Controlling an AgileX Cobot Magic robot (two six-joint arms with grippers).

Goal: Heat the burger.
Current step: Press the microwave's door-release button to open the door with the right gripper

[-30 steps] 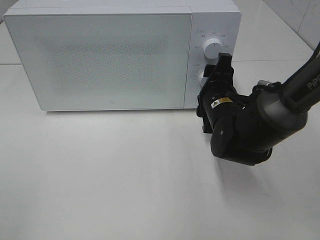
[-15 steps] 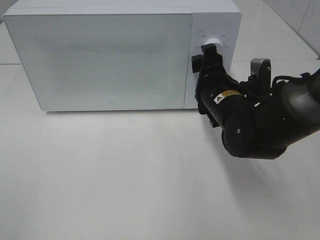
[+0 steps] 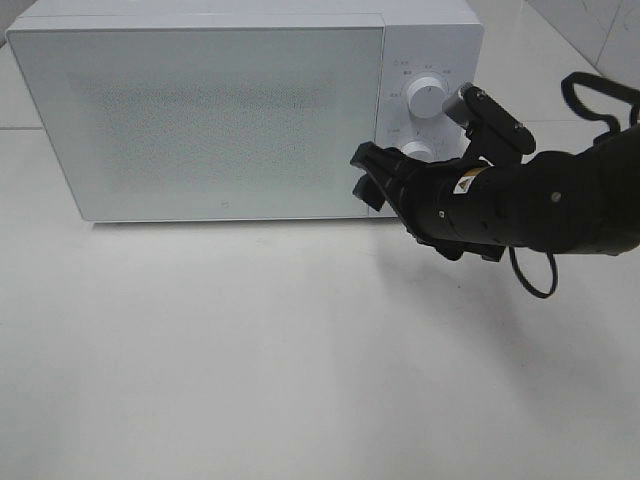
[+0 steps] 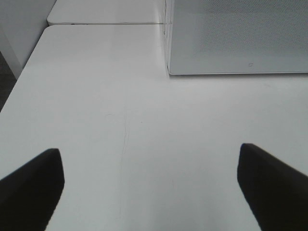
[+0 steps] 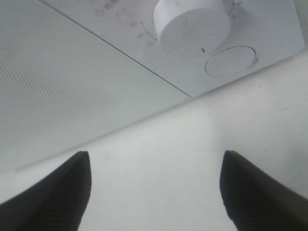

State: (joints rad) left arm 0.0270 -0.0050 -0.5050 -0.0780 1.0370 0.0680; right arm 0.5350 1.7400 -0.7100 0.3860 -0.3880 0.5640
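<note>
The burger is out of view in every frame. A white microwave (image 3: pixel 200 110) stands at the back of the table with its door shut. My right gripper (image 3: pixel 363 172) is open and empty, its fingertips (image 3: pixel 362 156) close to the door's lower right corner, just left of the lower knob (image 3: pixel 418 150). The right wrist view shows that knob (image 5: pixel 192 21), a round button (image 5: pixel 230 60) and the open right gripper (image 5: pixel 156 192) over the table. My left gripper (image 4: pixel 151 187) is open and empty above bare tabletop, with the microwave (image 4: pixel 240 33) ahead of it.
An upper knob (image 3: pixel 426 97) sits on the microwave's control panel. A black cable (image 3: pixel 535 280) loops under the right arm. The white table (image 3: pixel 250 350) stretches in front of the microwave; its edge (image 4: pixel 19 82) shows in the left wrist view.
The right arm swung and rolled its wrist: the gripper left the knobs and moved down-left to the door's lower right corner. The left gripper stayed still.
</note>
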